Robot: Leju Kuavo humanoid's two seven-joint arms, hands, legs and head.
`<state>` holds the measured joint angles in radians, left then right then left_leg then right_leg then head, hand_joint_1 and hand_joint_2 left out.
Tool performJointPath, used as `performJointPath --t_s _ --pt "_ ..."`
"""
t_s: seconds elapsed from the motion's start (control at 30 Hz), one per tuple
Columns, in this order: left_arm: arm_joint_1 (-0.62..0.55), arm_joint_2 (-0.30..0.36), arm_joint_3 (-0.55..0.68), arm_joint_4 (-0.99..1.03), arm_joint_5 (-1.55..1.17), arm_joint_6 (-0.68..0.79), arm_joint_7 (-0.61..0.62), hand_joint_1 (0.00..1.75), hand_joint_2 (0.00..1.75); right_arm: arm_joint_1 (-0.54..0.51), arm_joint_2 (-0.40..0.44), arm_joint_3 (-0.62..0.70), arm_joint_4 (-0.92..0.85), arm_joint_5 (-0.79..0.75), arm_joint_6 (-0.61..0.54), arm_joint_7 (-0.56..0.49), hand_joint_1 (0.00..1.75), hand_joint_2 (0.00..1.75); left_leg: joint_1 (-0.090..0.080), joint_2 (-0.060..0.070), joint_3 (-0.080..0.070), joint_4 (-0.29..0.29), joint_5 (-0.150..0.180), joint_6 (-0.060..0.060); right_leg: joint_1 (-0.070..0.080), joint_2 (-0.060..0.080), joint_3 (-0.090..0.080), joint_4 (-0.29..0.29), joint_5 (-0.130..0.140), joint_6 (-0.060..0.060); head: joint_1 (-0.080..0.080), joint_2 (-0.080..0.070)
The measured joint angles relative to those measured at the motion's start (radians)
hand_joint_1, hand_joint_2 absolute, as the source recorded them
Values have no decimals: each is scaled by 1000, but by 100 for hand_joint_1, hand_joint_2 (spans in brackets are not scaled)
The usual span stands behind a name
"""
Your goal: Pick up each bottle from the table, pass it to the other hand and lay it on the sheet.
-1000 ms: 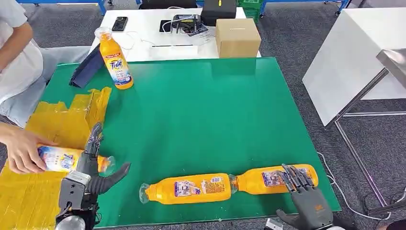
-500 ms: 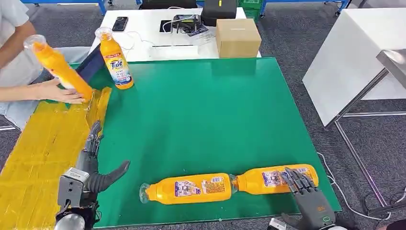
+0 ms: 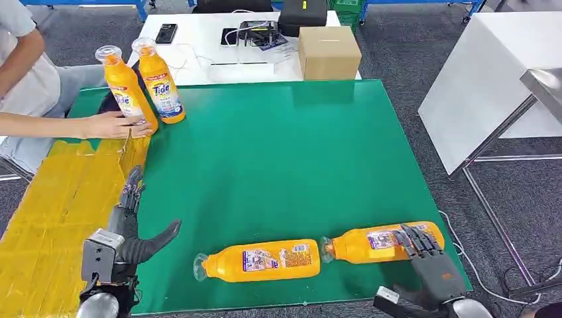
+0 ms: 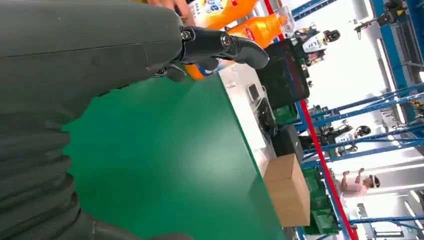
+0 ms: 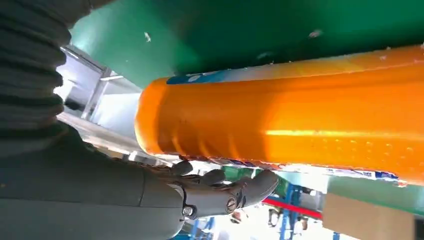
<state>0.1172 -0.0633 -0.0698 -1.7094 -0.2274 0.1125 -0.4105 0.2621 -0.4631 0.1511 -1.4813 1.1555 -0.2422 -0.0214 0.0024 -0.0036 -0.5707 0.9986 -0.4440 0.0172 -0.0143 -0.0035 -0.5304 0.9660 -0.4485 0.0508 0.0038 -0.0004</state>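
Observation:
Two orange bottles lie on the green table [image 3: 278,152] near its front edge, one in the middle [image 3: 258,260] and one further right [image 3: 371,243]. My right hand [image 3: 427,265] lays its fingers [image 3: 414,240] over the right bottle's base end, thumb apart; this bottle [image 5: 300,120] looms close beside the right hand [image 5: 215,192]. My left hand [image 3: 129,225] is open and holds nothing, at the edge of the yellow sheet [image 3: 59,199]. Two more bottles stand upright at the back left, one free [image 3: 159,83] and one [image 3: 126,93] gripped by a person's hand [image 3: 116,126].
A cardboard box [image 3: 329,52] sits just beyond the table's far edge on a white table [image 3: 199,40] with a phone and devices. Another white table [image 3: 490,73] stands to the right. The person sits at the left, arm reaching over the sheet's far end.
The person lifted a bottle off the sheet and stood it upright beside the other standing bottle. My right hand slid further onto the right bottle, which shifted slightly.

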Motion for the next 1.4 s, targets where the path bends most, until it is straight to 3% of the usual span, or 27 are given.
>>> performJointPath --t_s 1.2,1.33,1.37,1.4 --pt "4 0 0 0 21 -8 0 0 175 -127 18 -23 120 148 6 44 0 175 0 0 4 0 0 0 0 0 4 0 0 0 0 0" --pt "4 0 0 0 24 -8 2 0 175 -138 18 -24 130 158 37 57 0 175 0 0 6 0 0 0 0 0 -3 -1 0 0 0 0" --pt "4 0 0 0 25 -8 3 0 175 -142 18 -24 134 156 46 57 38 175 0 1 7 0 -1 1 0 0 -3 -1 0 0 0 0" --pt "4 0 0 0 25 -8 3 0 175 -145 16 -24 139 151 59 57 138 175 0 1 7 0 -1 1 0 0 -2 -2 0 0 0 0"
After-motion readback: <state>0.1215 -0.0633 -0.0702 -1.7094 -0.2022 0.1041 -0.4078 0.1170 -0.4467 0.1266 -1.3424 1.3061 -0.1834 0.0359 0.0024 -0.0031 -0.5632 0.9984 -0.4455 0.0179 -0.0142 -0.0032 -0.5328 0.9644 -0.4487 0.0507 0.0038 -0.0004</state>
